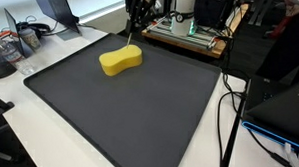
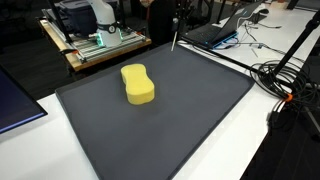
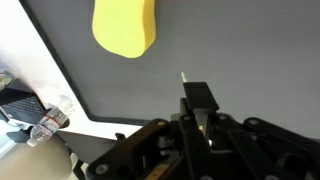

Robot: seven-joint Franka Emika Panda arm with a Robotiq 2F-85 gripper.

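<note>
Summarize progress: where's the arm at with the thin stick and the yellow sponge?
Done: the gripper is shut on the thin stick, which points down near the edge of the black mat. In hand: holding it there, apart from the yellow sponge; whether the tip touches the mat is unclear. Left: likely any contact with the sponge, which lies flat on the mat, untouched.

Closed black two-finger gripper (image 3: pixel 198 105) over a dark grey flat mat (image 3: pixel 250 50)
Its jaws pinch a thin pale stick (image 3: pixel 183 76); a yellow peanut-shaped foam sponge (image 3: pixel 125 27) lies farther off, left, well apart.
</note>
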